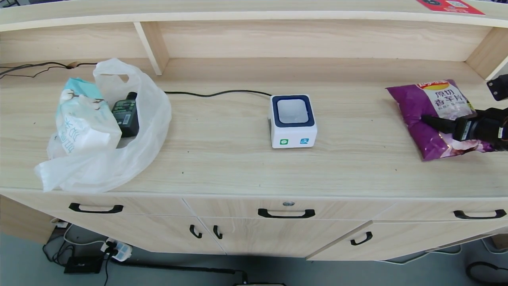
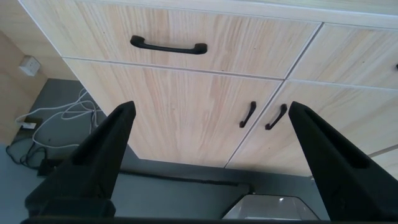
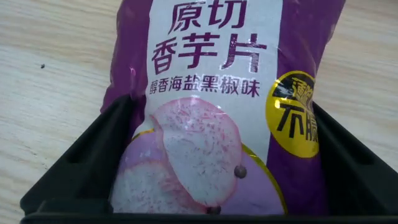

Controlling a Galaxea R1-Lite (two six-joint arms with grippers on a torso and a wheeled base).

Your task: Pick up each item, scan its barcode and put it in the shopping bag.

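Two right gripper [image 3: 217, 118] fingers [image 3: 81, 155] straddle the chip bag [image 3: 205, 62].

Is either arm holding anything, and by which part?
Nothing looks held yet. The right gripper straddles the near end of the purple chip bag, jaws open, bag flat on the counter; the left gripper is empty.

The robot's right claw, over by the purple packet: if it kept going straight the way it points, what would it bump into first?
The purple chip bag: it lies right between the open fingers of the right gripper, seemingly very close. Beneath it is the wooden counter.
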